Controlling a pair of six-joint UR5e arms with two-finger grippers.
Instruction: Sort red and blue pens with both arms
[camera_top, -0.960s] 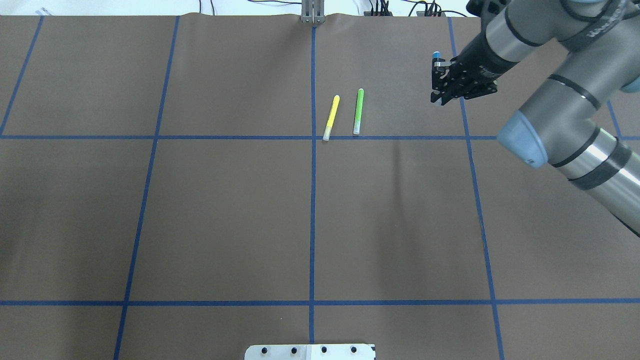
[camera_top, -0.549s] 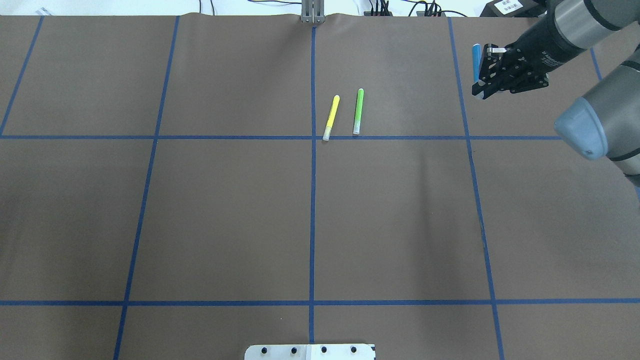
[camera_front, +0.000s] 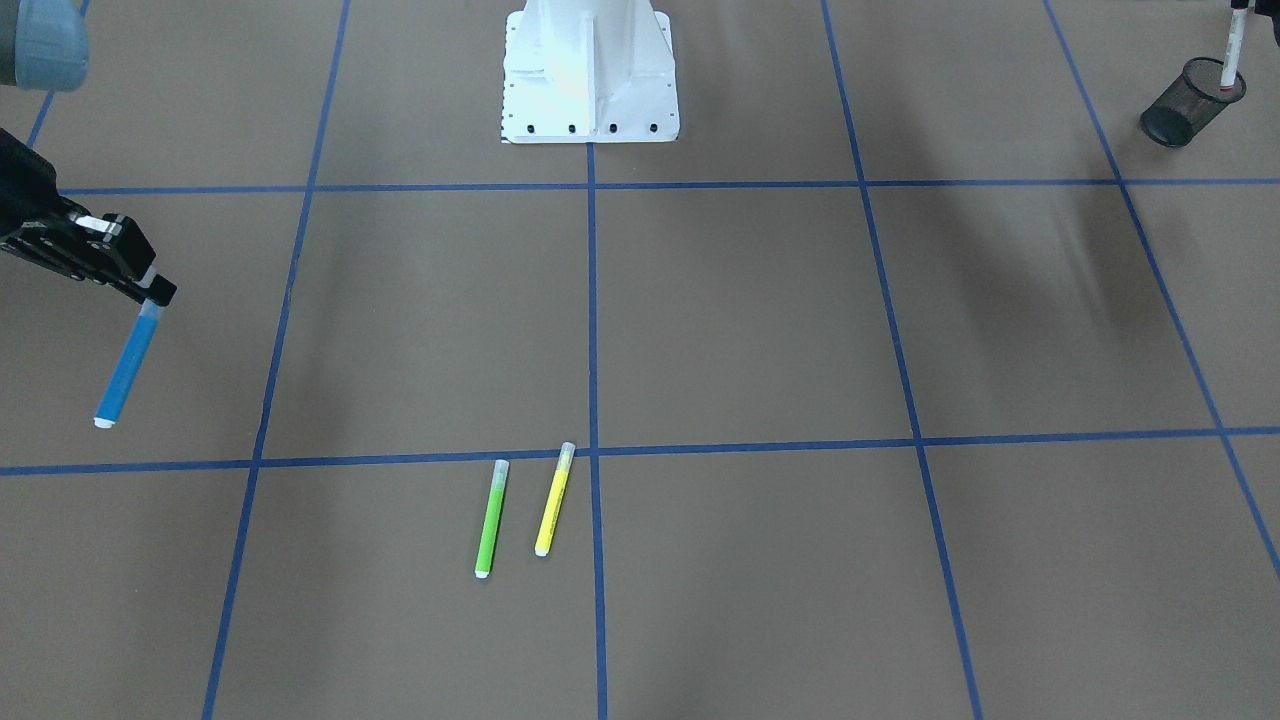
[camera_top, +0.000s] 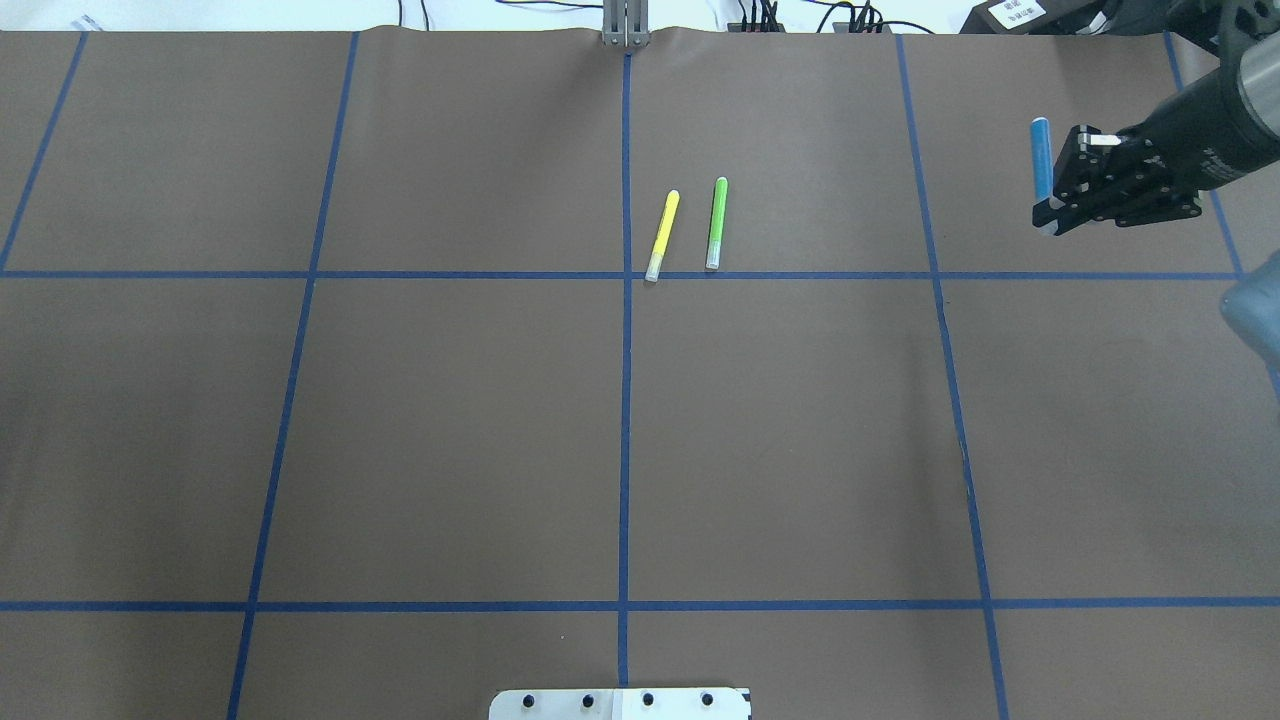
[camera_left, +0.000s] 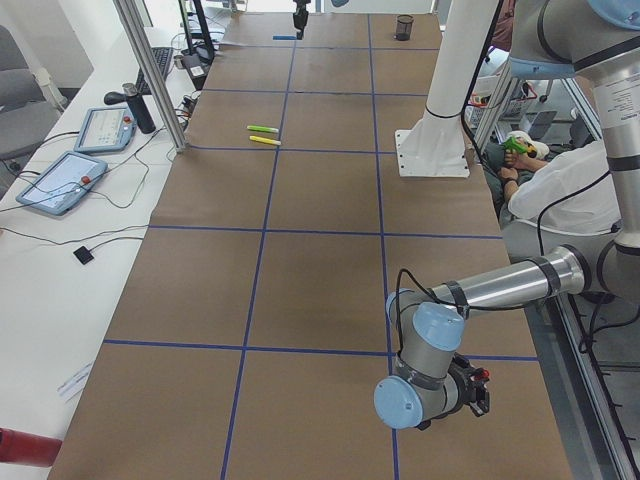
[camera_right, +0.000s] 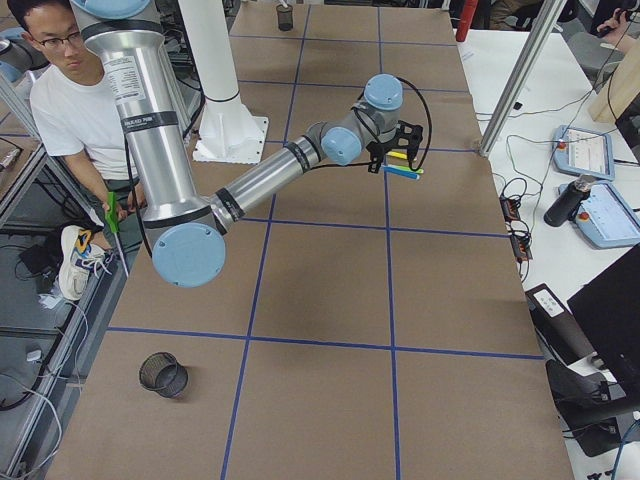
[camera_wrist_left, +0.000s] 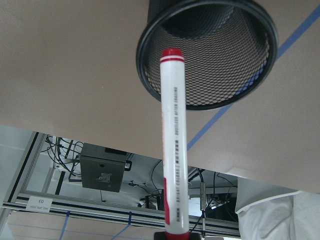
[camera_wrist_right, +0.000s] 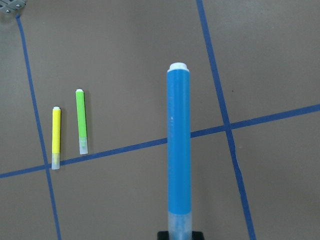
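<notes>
The blue pen (camera_top: 1041, 155) hangs above the table at the far right, white end pointing away, with my right gripper (camera_top: 1046, 215) shut on its clear cap. In the front-facing view the same blue pen (camera_front: 125, 365) slants down from the right gripper (camera_front: 150, 295). The right wrist view shows the blue pen (camera_wrist_right: 179, 150) over a tape line. My left gripper (camera_wrist_left: 172, 234) is shut on the red pen (camera_wrist_left: 172, 145), whose red end hovers at the mouth of a black mesh cup (camera_wrist_left: 250, 65). The front-facing view has the red pen (camera_front: 1232, 45) upright over that cup (camera_front: 1175, 110).
A yellow marker (camera_top: 663, 235) and a green marker (camera_top: 717, 222) lie side by side near the table's middle. A second mesh cup (camera_right: 163, 375) lies on the table's right end. A person (camera_right: 80, 110) stands beside the robot's base.
My right gripper has carried the blue pen steadily rightward in the overhead view, and most of the right arm has swung out of that view. The yellow and green markers have not moved.
</notes>
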